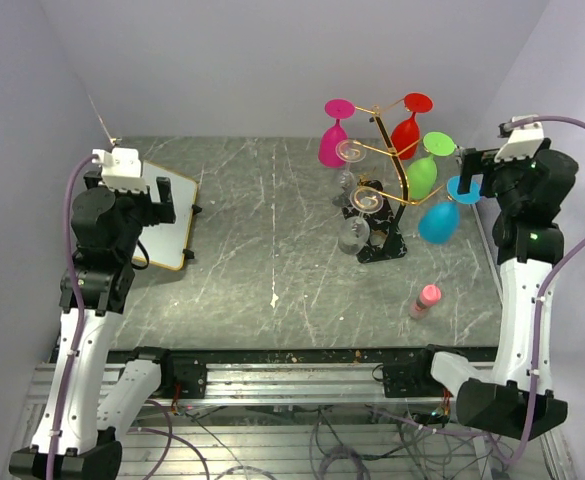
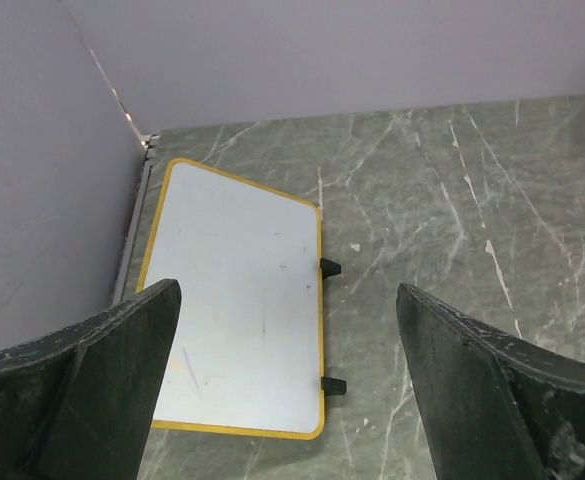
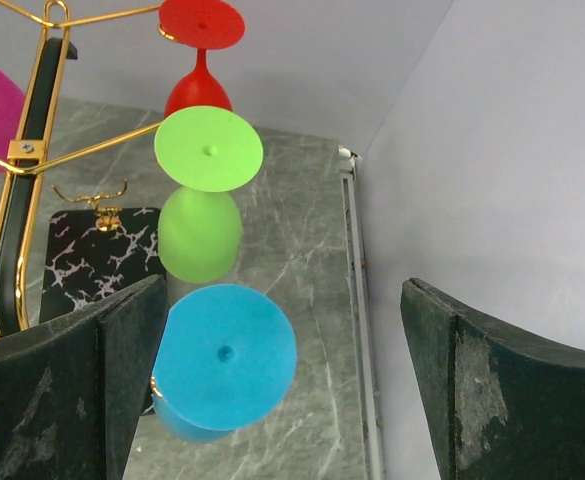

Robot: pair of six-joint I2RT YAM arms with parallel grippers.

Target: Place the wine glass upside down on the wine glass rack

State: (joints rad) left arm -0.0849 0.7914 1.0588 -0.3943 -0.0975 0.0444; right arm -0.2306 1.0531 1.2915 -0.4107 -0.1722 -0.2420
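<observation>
The wine glass rack (image 1: 393, 165) is a gold wire stand on a black marbled base (image 1: 385, 250), right of the table's centre. Several wine glasses hang on it upside down: magenta (image 1: 331, 143), red (image 1: 406, 130), green (image 1: 423, 175), blue (image 1: 439, 220) and clear ones (image 1: 353, 235). My right gripper (image 1: 469, 168) stands open just right of the blue glass, apart from it. In the right wrist view the blue glass's foot (image 3: 224, 355) lies by the left finger, in the gap between the fingers (image 3: 282, 300). My left gripper (image 1: 160, 200) is open and empty at the far left.
A white board with a yellow rim (image 1: 170, 220) stands tilted under the left gripper (image 2: 288, 290), also shown in the left wrist view (image 2: 237, 300). A small pink bottle (image 1: 426, 299) lies on the table in front of the rack. Walls close in on both sides.
</observation>
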